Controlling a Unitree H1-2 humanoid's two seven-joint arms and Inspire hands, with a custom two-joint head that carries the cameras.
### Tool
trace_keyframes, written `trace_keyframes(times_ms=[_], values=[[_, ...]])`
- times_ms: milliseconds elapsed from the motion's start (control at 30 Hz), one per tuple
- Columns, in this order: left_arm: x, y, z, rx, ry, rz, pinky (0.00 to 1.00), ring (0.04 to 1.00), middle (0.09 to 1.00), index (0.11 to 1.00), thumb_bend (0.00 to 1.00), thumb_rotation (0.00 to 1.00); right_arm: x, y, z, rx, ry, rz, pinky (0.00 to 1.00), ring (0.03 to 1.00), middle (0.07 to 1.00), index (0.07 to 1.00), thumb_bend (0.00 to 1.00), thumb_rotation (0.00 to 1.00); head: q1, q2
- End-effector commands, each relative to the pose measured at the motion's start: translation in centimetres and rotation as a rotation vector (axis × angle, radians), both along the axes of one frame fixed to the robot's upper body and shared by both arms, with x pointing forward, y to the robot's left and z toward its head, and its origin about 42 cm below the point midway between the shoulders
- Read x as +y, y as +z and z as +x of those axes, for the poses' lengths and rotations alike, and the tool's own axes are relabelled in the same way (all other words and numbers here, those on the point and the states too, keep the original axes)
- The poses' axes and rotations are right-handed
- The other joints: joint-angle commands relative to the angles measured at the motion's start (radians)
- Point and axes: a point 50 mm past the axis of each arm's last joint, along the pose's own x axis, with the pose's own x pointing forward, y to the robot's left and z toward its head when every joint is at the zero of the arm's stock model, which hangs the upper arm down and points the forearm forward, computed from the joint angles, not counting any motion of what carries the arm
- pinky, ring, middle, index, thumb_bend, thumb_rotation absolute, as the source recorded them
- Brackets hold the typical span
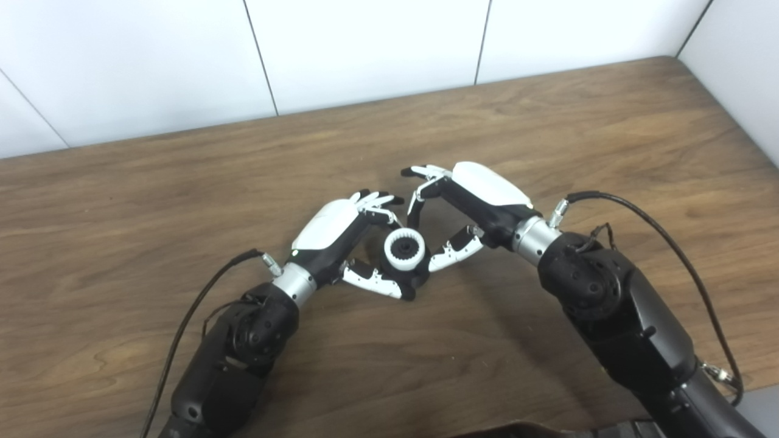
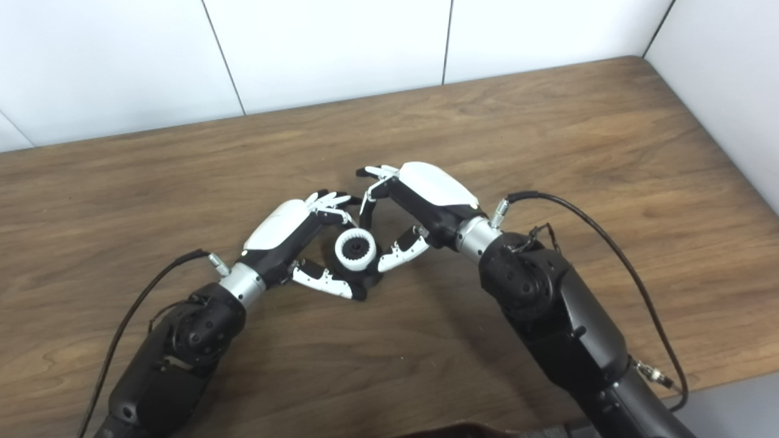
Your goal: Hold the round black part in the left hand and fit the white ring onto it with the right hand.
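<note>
Near the middle of the frame, a little below centre, the white ring (image 1: 404,248) sits on top of the round black part (image 1: 409,275), and the two look already joined or close to it; whether the ring is pressed fully home cannot be told from here. Both look like small moulded plastic pieces, so probably light, stiff and somewhat slick, with little give under the fingers. The ring's inner edge is toothed around a dark centre, which suggests it has to line up with matching ridges before it drops down. The safest hold on the ring is probably across its smooth outer rim, leaving the toothed opening free; the black part is best gripped low on its sides, under the ring.

The left hand (image 1: 341,234) comes in from the lower left and curls around the black part, thumb below and fingers above, apparently holding it just over the wooden table (image 1: 548,121). The right hand (image 1: 468,204) reaches in from the right with its fingers spread; its thumb lies just beside the ring's right edge and its other fingers arch over the top. I cannot tell whether it is gripping the ring.
</note>
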Motion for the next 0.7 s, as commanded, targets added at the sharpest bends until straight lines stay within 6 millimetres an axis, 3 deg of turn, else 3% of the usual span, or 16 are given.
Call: trace_keyframes(times_ms=[0, 667], values=[[-0.7, 0.4, -0.4, -0.008, -0.027, 0.008, 1.00, 0.970, 0.915, 0.479, 0.52, 0.05, 0.7, 2.0, 0.0, -0.078, 0.036, 0.012, 0.79, 0.953, 0.933, 0.479, 0.51, 0.14, -0.001, 0.001], [-0.4, 0.5, -0.2, -0.014, -0.033, -0.004, 1.00, 0.963, 0.909, 0.479, 0.52, 0.05, -0.4, 0.9, 0.5, -0.043, 0.003, -0.026, 0.88, 0.957, 0.932, 0.480, 0.51, 0.14, -0.027, 0.011]])
